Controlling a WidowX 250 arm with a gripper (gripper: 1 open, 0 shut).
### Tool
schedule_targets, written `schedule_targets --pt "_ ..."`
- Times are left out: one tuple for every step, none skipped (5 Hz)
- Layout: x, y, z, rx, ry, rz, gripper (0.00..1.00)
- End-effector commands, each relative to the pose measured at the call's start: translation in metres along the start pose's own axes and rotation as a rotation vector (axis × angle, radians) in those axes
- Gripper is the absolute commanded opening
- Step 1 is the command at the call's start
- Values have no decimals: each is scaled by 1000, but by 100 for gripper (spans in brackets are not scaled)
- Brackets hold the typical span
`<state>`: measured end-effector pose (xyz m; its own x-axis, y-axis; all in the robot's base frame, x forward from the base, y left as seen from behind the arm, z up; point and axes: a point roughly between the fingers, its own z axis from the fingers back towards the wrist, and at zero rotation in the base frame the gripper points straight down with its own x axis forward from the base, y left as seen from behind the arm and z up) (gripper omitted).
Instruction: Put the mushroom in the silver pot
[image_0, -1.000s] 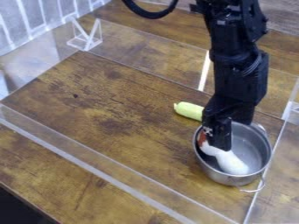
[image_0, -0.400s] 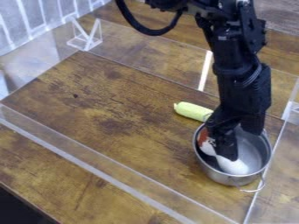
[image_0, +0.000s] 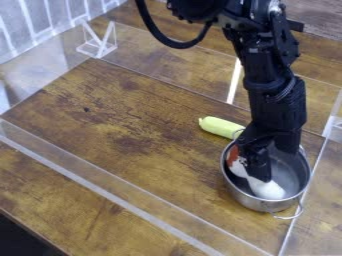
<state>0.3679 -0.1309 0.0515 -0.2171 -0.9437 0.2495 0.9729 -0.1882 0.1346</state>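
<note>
The silver pot (image_0: 275, 204) stands on the wooden table at the right front. The mushroom (image_0: 267, 186) lies inside it, white stem toward the front and a bit of red-brown cap at the pot's left wall. My gripper (image_0: 253, 165) points steeply down into the pot, its black fingers spread over the mushroom's cap end. The fingers look open, and the mushroom rests on the pot's bottom. The hand hides part of the cap.
A small yellow-green vegetable (image_0: 218, 126) lies just behind and left of the pot. Clear acrylic walls (image_0: 120, 195) fence the wooden table. A clear stand (image_0: 96, 42) sits at the back left.
The gripper has sunk a little deeper into the pot over the mushroom. The mushroom, pot and vegetable have stayed in place.
</note>
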Motion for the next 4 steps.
schedule_targets --pt "-1 25 21 90 0 59 100" --pt "3 35 22 111 -6 122 0" --pt "7 42 21 130 -25 193 0" --pt "4 38 22 129 -68 211 0"
